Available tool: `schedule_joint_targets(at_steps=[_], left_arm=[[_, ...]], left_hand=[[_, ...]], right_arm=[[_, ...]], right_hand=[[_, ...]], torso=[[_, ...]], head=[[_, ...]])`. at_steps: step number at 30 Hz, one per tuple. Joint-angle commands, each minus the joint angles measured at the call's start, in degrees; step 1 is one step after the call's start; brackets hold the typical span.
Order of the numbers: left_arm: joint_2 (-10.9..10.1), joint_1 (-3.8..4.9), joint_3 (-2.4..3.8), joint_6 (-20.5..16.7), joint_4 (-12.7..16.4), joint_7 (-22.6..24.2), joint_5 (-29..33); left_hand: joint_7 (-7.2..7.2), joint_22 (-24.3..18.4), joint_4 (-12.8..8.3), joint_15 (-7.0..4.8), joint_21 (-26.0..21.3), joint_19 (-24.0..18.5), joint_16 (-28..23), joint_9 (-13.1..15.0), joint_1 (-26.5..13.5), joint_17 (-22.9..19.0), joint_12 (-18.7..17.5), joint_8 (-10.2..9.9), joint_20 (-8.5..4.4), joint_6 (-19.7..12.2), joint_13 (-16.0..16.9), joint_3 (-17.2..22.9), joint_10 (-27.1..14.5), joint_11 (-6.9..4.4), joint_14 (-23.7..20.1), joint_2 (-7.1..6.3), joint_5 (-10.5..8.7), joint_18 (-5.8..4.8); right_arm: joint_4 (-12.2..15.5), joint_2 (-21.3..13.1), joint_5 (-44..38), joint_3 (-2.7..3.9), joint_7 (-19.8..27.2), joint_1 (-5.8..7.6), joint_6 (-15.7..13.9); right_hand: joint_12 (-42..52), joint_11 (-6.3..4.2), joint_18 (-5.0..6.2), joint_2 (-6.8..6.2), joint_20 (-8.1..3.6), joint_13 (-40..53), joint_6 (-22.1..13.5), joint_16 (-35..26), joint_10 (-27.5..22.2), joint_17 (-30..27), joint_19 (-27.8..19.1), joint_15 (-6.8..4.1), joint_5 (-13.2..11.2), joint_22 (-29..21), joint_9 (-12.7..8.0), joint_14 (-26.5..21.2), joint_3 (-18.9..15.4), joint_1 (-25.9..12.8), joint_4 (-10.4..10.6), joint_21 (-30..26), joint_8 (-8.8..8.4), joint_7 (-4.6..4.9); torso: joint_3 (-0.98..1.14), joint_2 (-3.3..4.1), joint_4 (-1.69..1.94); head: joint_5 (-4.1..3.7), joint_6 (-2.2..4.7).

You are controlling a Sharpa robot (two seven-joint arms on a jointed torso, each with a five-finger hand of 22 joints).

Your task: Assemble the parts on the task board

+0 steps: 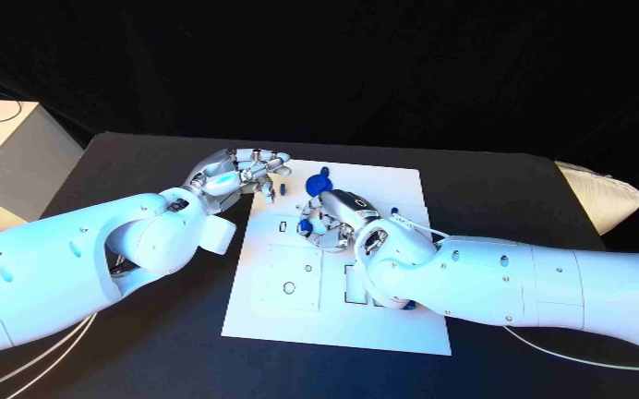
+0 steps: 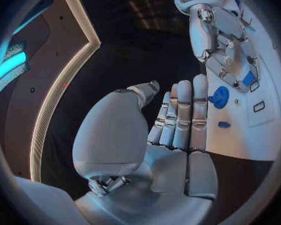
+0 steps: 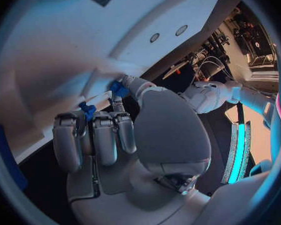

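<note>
The white task board [image 1: 267, 311] lies in the middle of the black table. A round blue part [image 1: 319, 184] [image 2: 219, 97] stands near the board's far edge, with a small blue piece [image 2: 223, 124] a little way from it. My right hand [image 1: 336, 217] [image 2: 225, 50] is low over the board's middle and pinches a small blue part [image 3: 118, 89] [image 2: 248, 78] between thumb and a finger. Another blue piece [image 3: 87, 110] [image 1: 305, 225] shows by its other fingertips. My left hand [image 1: 247, 174] [image 2: 178, 120] hovers at the board's far left corner, fingers straight, holding nothing.
The board has slots and a round hole [image 1: 289, 287] in its near half. A further blue piece [image 1: 406, 305] peeks out under my right forearm. A white box [image 1: 27, 154] stands off the table's left, and a pale cushion [image 1: 599, 191] at its right.
</note>
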Motion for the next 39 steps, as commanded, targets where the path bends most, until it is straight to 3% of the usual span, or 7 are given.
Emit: schedule_joint_targets(at_steps=[1, 8, 23, 28, 29, 31, 39], left_arm=[[0.11, -0.01, 0.02, 1.15, 0.05, 0.09, -0.12], [0.07, -0.02, 0.02, 1.17, 0.03, 0.08, -0.12], [-0.05, -0.03, 0.01, 1.10, 0.02, 0.07, -0.16], [-0.08, -0.03, 0.01, 1.10, 0.03, 0.05, -0.27], [-0.08, -0.03, 0.01, 1.10, 0.02, 0.05, -0.28], [-0.09, -0.03, 0.01, 1.10, 0.02, 0.04, -0.29], [-0.08, -0.03, 0.00, 1.09, -0.02, 0.03, -0.31]], left_hand=[[0.22, 0.09, -0.30, -0.24, 0.32, -0.42, 0.24, 0.09, -0.05, 0.00, 0.22, 0.39, 0.17, -0.49, 0.13, 0.11, -0.50, 0.10, -0.08, 0.67, 0.21, 0.94], [0.22, 0.09, -0.30, -0.24, 0.32, -0.42, 0.24, 0.09, -0.05, 0.00, 0.22, 0.39, 0.17, -0.49, 0.13, 0.11, -0.50, 0.10, -0.08, 0.67, 0.21, 0.94], [0.22, 0.09, -0.30, -0.24, 0.32, -0.42, 0.24, 0.09, -0.05, 0.00, 0.22, 0.39, 0.17, -0.49, 0.13, 0.11, -0.50, 0.10, -0.08, 0.67, 0.21, 0.94], [0.22, 0.09, -0.33, -0.23, 0.36, -0.44, 0.24, 0.11, -0.07, -0.01, 0.31, 0.43, 0.17, -0.53, 0.16, 0.15, -0.62, 0.11, -0.10, 0.67, 0.21, 0.94], [0.22, 0.09, -0.33, -0.23, 0.36, -0.44, 0.24, 0.11, -0.07, -0.01, 0.31, 0.43, 0.17, -0.53, 0.16, 0.15, -0.62, 0.11, -0.10, 0.67, 0.21, 0.94], [0.22, 0.09, -0.33, -0.23, 0.36, -0.44, 0.24, 0.11, -0.07, -0.01, 0.31, 0.43, 0.17, -0.53, 0.16, 0.15, -0.62, 0.11, -0.10, 0.67, 0.21, 0.94], [0.22, 0.09, -0.33, -0.23, 0.36, -0.44, 0.24, 0.11, -0.07, -0.01, 0.31, 0.43, 0.17, -0.53, 0.16, 0.15, -0.62, 0.11, -0.10, 0.67, 0.21, 0.94]], right_arm=[[0.11, -0.12, 0.05, -0.03, 0.65, -0.10, 1.17], [0.51, -0.41, 0.30, -0.03, 1.65, -0.18, -0.81], [1.00, -0.93, 3.01, -0.03, 5.44, -0.23, -3.76], [0.99, -1.11, 4.34, -0.03, 6.47, -0.23, -4.44], [0.97, -1.15, 4.77, -0.03, 6.77, -0.23, -4.58], [0.93, -1.20, 5.43, -0.04, 7.26, -0.23, -4.75], [0.77, -1.50, 9.77, -0.04, 10.61, -0.29, -5.84]], right_hand=[[-0.06, -0.09, -0.78, -0.42, -0.43, 12.30, 0.16, -0.08, 2.91, 14.50, 5.14, -0.16, 0.01, 13.51, 0.09, 5.82, 0.20, -0.36, -0.25, 0.34, 0.34, -0.35], [-0.13, -0.09, -0.76, -0.44, -0.42, 12.23, 0.12, -0.10, 2.84, 14.47, 5.11, -0.15, -0.07, 13.46, 0.10, 5.81, 0.31, -0.20, -0.42, 0.28, 0.43, -0.36], [-8.69, -0.11, -0.46, -0.89, -0.42, 4.52, -0.70, -0.61, -4.85, 13.63, 4.58, -0.18, -0.12, 12.52, 0.26, 5.57, 1.46, -0.21, -1.33, -0.80, 1.56, -0.27], [-19.30, -0.19, -0.29, -1.41, -0.45, -4.78, -1.62, -0.99, -11.81, 13.05, 4.28, -0.19, -0.20, 11.99, 0.19, 5.40, 2.75, -0.72, -1.57, -1.49, 2.26, -0.16], [-27.12, -0.18, -0.23, -1.61, -0.50, -11.37, -1.80, -1.29, -16.67, 12.60, 4.18, -0.25, -0.22, 11.81, 0.20, 5.27, 3.43, -0.86, -1.51, -1.72, 2.47, -0.19], [-37.92, -0.29, -0.18, -2.16, -0.61, -20.73, -1.98, -1.50, -20.93, 12.31, 4.10, -0.38, -0.24, 11.66, 0.29, 5.19, 4.57, -1.05, -1.59, -1.94, 3.00, -0.27], [-41.69, -0.44, -0.19, -2.51, -0.70, -24.25, -1.93, -1.53, -21.04, 12.30, 4.12, -0.48, -0.37, 11.70, 0.32, 5.20, 5.17, -1.11, -1.85, -1.95, 3.43, -0.39]], torso=[[-0.01, -0.04, 0.01], [-0.02, -0.03, 0.03], [-0.07, -0.07, 0.03], [-0.05, -0.06, 0.02], [-0.05, -0.06, 0.02], [-0.03, -0.05, 0.01], [-0.01, -0.03, 0.04]], head=[[-0.01, -0.03], [0.02, 0.02], [0.09, 0.09], [0.16, 0.13], [0.17, 0.14], [0.17, 0.14], [0.18, 0.08]])
